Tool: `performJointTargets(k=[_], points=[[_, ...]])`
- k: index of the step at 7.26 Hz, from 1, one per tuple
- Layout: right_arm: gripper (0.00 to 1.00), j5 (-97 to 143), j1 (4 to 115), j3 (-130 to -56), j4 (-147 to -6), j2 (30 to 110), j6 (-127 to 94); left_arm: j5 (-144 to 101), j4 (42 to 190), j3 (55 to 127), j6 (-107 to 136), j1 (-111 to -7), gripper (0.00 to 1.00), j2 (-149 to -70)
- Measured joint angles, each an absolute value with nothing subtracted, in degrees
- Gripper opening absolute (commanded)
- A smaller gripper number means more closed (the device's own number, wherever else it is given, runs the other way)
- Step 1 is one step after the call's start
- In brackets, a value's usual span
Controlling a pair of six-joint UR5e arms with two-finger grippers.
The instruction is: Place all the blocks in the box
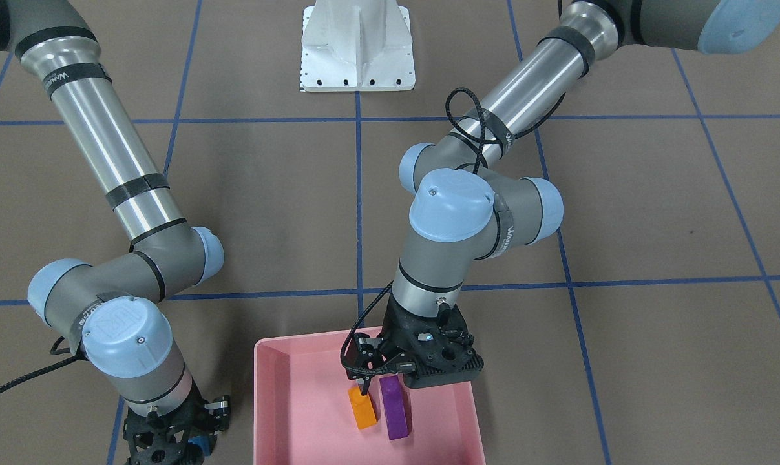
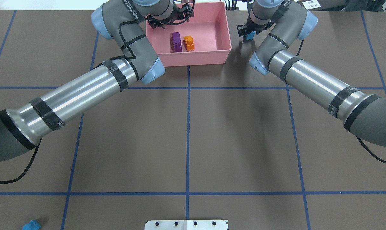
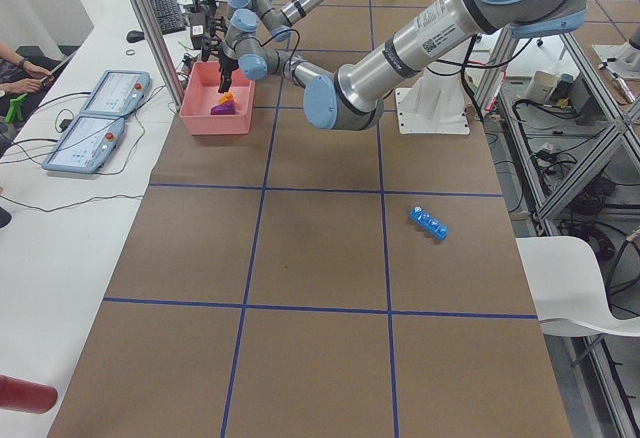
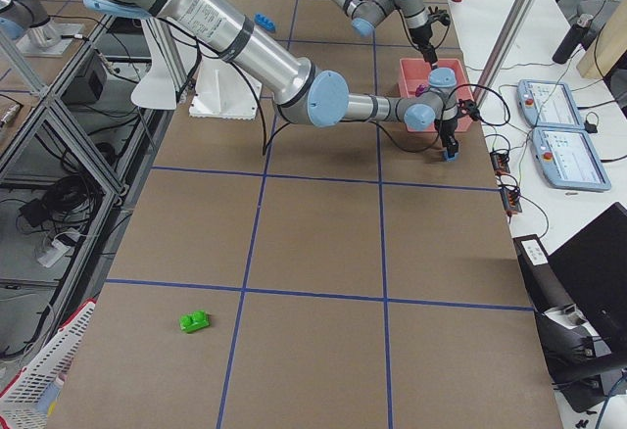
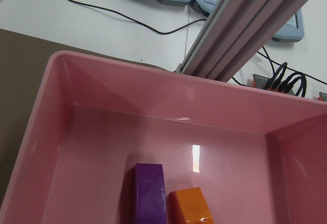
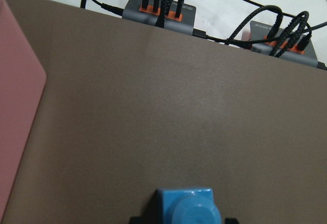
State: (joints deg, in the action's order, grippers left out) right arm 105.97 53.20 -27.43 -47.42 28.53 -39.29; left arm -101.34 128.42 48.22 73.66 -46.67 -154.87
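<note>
The pink box (image 1: 260, 400) holds a purple brick (image 1: 395, 407) and an orange sloped brick (image 1: 362, 408) side by side. My left gripper (image 1: 371, 387) hangs open and empty just above them; its wrist view shows both bricks (image 5: 149, 193) (image 5: 190, 206) and no fingers. My right gripper (image 1: 199, 445) is part open around the tiny blue cube (image 6: 186, 206), low over the table just outside the box's side wall (image 2: 226, 32). The long blue brick (image 3: 428, 223) and the green brick (image 4: 194, 322) lie on the table far from the box.
The white metal base (image 1: 357, 51) stands at the robot's edge of the table. Cables and connector hubs (image 6: 163, 9) lie past the table's far edge. Tablets (image 3: 100, 108) and a metal post (image 5: 240, 24) stand behind the box.
</note>
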Motion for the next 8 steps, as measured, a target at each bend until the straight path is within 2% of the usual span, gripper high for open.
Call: performJointTargets(k=[1,2,8], points=[[0.23,105.73,53.14,-27.1,-47.29,28.47,-39.29,-101.34,128.41,48.3,73.65,-46.67,1.0,-154.86],[0.0,105.62,53.11,-26.95,-47.23,28.4,-39.29,-101.36,128.41,48.45,73.65,-46.67,1.0,-154.86],[0.0,110.71,56.08,-28.05,-47.7,25.62,-39.19,-102.18,127.86,50.76,73.65,-46.79,1.0,-154.7]])
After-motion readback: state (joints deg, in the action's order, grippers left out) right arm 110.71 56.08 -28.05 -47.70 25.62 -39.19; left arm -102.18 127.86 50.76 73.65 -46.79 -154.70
